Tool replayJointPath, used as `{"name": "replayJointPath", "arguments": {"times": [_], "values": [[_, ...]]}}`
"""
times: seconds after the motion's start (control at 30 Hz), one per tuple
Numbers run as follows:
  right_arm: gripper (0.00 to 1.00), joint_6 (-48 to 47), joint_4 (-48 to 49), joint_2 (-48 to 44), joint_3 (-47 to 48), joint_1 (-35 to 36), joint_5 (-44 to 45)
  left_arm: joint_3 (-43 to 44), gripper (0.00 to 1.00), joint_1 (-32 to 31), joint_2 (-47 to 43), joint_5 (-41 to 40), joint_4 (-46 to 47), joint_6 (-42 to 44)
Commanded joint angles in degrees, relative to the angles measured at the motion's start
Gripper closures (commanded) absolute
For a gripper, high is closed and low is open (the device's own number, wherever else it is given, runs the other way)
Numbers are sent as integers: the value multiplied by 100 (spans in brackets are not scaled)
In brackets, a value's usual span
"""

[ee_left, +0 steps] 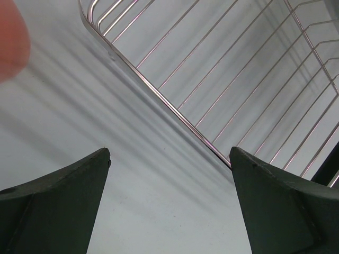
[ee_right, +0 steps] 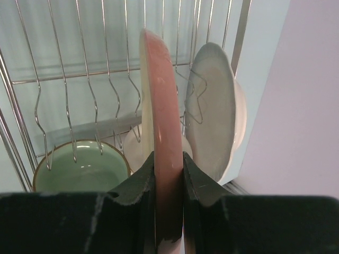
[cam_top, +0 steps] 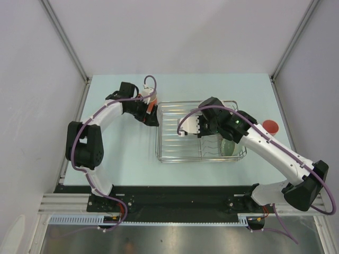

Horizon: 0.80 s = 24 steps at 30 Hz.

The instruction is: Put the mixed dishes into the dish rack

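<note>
At the dish rack [cam_top: 170,138] — right gripper [ee_right: 168,160] clamped on the pink plate [ee_right: 159,95]; left gripper [ee_left: 169,151] agape, empty

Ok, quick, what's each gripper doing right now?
Left gripper: open, holding nothing.
Right gripper: shut on the pink plate.

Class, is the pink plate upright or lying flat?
Upright: the right gripper pinches the pink plate edge-on, vertical, at the dividers of the dish rack.
</note>
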Motion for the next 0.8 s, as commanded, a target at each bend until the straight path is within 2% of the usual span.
{"name": "replayJointPath", "arguments": {"times": [0.0, 0.4, 0.77], "values": [[100, -181, 437, -264, 111, 141, 448, -334, 0, 98, 53, -712, -279, 491], [100, 39, 490, -826, 111, 449, 518, -378, 0, 98, 80, -756, -217, 456], [100, 338, 226, -730, 102, 318, 245, -387, 0, 98, -35, -765, -208, 473]]}}
